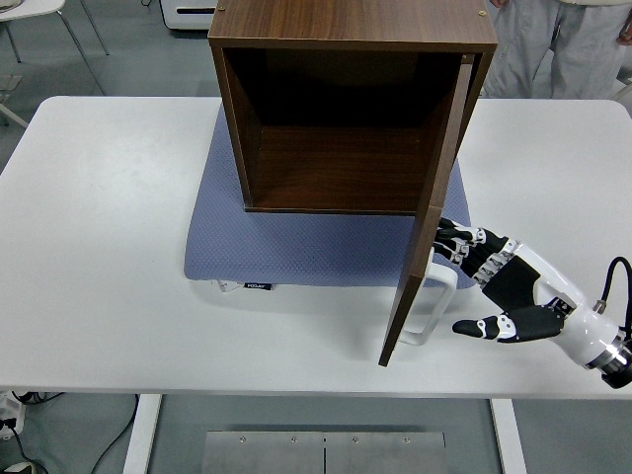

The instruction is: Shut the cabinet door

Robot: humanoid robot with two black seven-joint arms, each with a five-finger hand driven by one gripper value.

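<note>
A dark brown wooden cabinet [346, 59] stands on a blue-grey mat [296, 242], its front open toward me. Its door [430, 212], hinged at the right side, stands swung out toward the table's near edge and shows mostly edge-on. A white handle [432, 308] sits on the door's outer face near the free edge. My right hand [489, 281] lies against that outer face just right of the handle, fingers spread and flat, thumb pointing left. It holds nothing.
The white table [109, 257] carries the mat and cabinet. A person in light clothing [558, 44] stands behind the table at the top right. A chair [44, 20] shows at the top left.
</note>
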